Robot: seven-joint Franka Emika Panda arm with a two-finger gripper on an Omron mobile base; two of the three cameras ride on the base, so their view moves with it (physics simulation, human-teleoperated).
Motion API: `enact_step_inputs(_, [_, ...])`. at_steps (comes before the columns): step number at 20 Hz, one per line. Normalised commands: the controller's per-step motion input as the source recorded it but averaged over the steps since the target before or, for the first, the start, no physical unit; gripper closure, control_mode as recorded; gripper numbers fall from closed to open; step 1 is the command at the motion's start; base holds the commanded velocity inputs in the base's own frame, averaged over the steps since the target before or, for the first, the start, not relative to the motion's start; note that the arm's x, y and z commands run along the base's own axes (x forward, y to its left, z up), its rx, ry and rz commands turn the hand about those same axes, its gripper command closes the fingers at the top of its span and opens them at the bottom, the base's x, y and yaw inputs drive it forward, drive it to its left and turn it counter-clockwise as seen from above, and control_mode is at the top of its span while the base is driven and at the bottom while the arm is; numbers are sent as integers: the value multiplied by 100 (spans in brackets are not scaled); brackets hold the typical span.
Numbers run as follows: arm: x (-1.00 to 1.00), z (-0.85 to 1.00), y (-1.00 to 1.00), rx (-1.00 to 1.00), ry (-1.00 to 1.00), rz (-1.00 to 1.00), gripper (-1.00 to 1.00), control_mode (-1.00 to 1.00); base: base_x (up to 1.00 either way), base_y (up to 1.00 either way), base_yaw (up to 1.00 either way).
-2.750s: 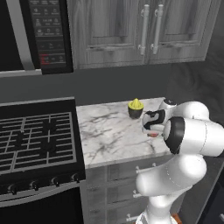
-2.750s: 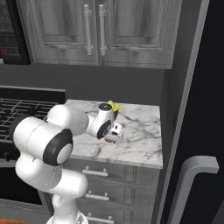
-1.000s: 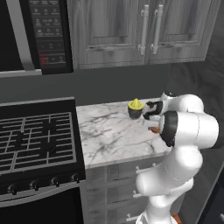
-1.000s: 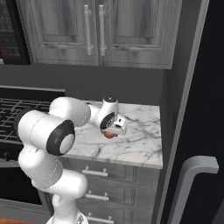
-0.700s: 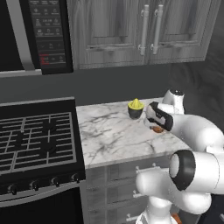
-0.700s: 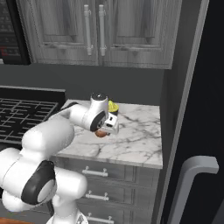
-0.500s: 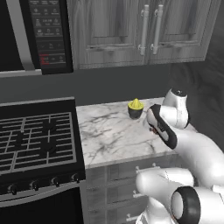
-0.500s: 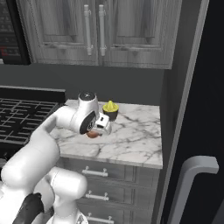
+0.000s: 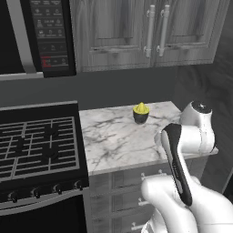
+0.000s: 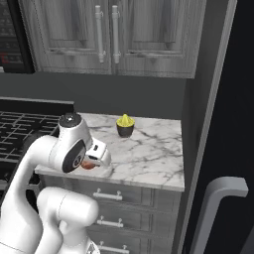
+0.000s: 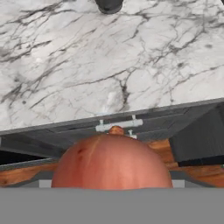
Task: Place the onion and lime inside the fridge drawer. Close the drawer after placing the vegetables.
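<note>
The onion (image 11: 112, 162), a smooth reddish-orange ball, looms close to the camera at the bottom of the hand view and hides the fingertips. In the right base view my gripper (image 10: 92, 161) hangs over the front edge of the marble counter (image 10: 149, 149), shut on the onion (image 10: 88, 166), which peeks out under the white hand. In the left base view the bent arm covers the hand. The lime and the fridge drawer are out of view.
A yellow-green pointed thing in a dark cup (image 10: 125, 125) (image 9: 141, 113) stands at the counter's back. A gas stove (image 9: 36, 141) lies left of the counter. Grey cabinet drawers (image 11: 118, 125) sit below the counter edge. The dark fridge door with a grey handle (image 10: 223, 196) rises at the right.
The arm has swung the hand with the onion from beside the dark cup toward the counter's front edge and to the left in the right base view. The cup has stayed put.
</note>
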Motion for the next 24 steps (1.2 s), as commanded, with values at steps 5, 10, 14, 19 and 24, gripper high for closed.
enact_step_inputs(5, [-68,20,41,0,0,-5,100,-100,0,0,0])
enact_step_inputs(10, [-2,0,36,0,5,0,100,-100,0,0,0])
enact_step_inputs(14, [-2,0,0,0,0,0,100,-100,0,0,0])
enact_step_inputs(19, [-32,-1,0,0,-2,-5,100,100,-60,1,-11])
enact_step_inputs(24, [0,0,0,0,0,0,100,100,-100,11,-19])
